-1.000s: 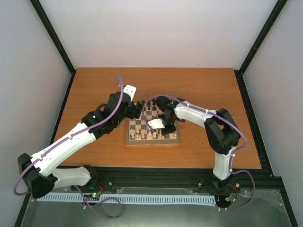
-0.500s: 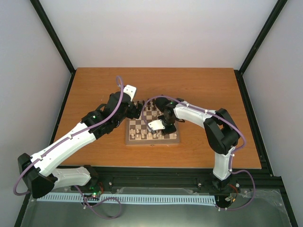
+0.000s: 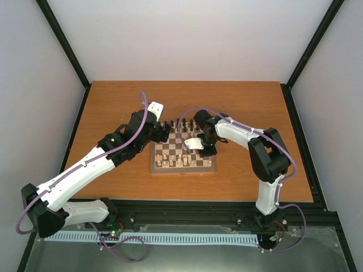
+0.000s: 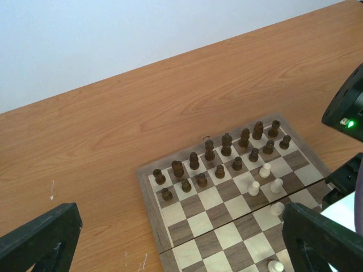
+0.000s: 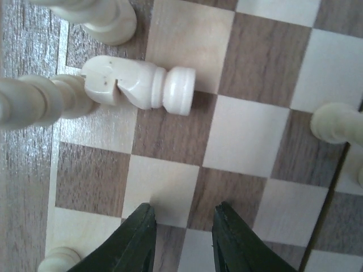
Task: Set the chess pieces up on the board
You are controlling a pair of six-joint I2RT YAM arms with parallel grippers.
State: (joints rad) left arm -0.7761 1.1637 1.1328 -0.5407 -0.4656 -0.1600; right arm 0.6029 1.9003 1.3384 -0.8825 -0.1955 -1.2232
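we read the step in hand as righting the pale cream wooden knight (image 5: 136,85), which lies on its side on the small checkered wooden chessboard with a brown frame (image 3: 181,169), its base pointing toward mid-board and its head just beside a tall cream turned piece (image 5: 34,102). the right gripper (image 5: 184,207) hovers over bare squares a little short of the knight, its dark fingers (image 5: 136,238) narrowed to a slim gap with nothing between them. to do this well we would widen that gap again, come down across the knight's waist rather than along its length, and keep clear of the tall piece and the other cream piece (image 5: 108,20) above it, since any of these tiny figures would topple at a nudge. once lifted, the knight should be set base down, squarely on its home square. the left gripper (image 4: 181,215) hangs spread wide and empty above the board's far left corner, looking down on the two rows of dark brown pieces (image 4: 210,150), already standing, and a few cream ones (image 4: 265,170) mid-board. against the frame a second ago, the right wrist has shifted from the near right squares toward the far side, and its fingers have drawn closer together; the left arm has not moved.
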